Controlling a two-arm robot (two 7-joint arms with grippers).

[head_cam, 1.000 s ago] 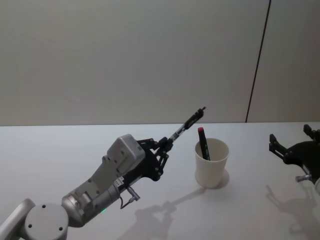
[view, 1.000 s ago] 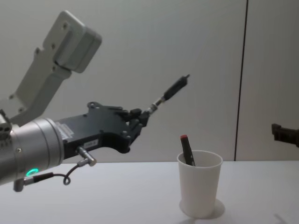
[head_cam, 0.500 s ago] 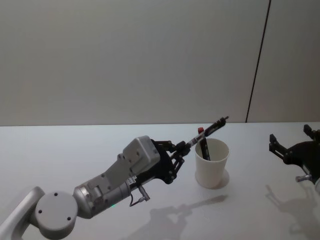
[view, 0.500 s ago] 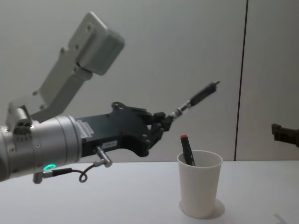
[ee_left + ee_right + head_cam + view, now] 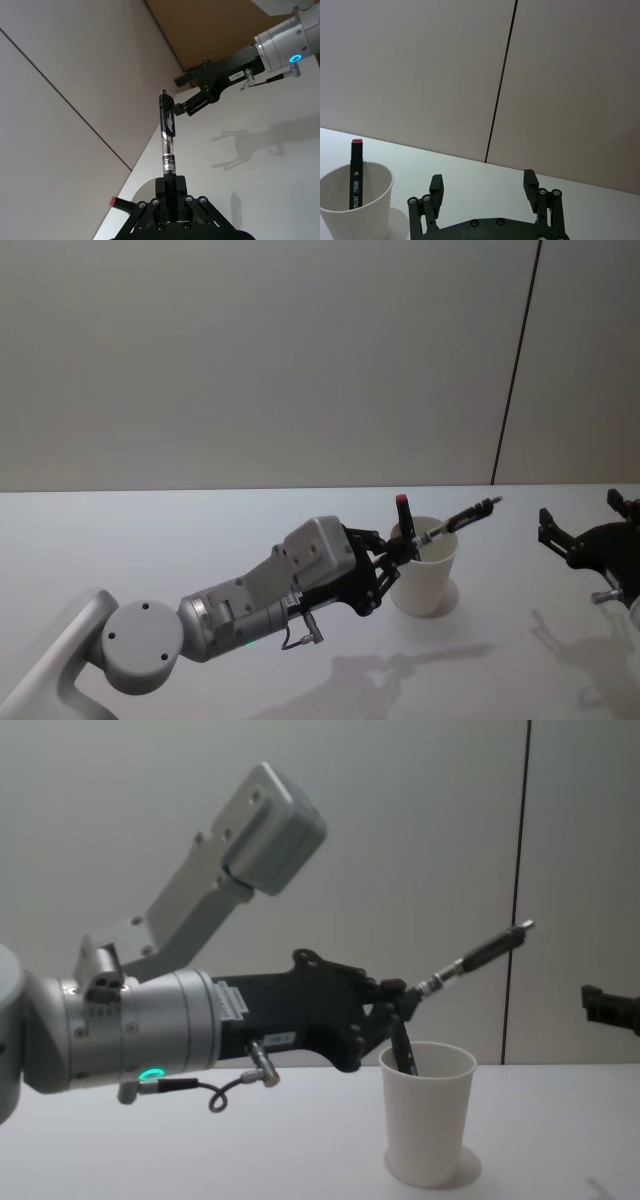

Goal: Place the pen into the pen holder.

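my left end effector (image 5: 404, 997) is clamped narrow on one end of the pen (image 5: 470, 958), with the fingers closed around the barrel. the rest of the pen sticks out free, clip end farthest from me. it is a thin, stiff thing and i judge it light, with a smooth barrel that could slip or pivot between my pads if it knocks against anything. holding it by the end gives me reach. it also gives the long free part leverage against my grip, so i would sooner have a firm pinch than a gentle one.

the pen is in the air, not in the pen holder (image 5: 428, 1130). its held end sits just above the near-left part of the rolled rim. the shaft slants up and across to my right, over the mouth and past the far side, closer to level than upright. to go in, i think it needs tipping steeper so one end points down into the opening.

the holder stands upright on the surface (image 5: 150, 540), with a red-capped marker (image 5: 356, 170) leaning inside it. it is paper, so i expect it to be light and easy to shove or topple.

my right end effector (image 5: 483, 182) is parked off to the right, well apart from the holder, fingers spread wide and holding nothing.
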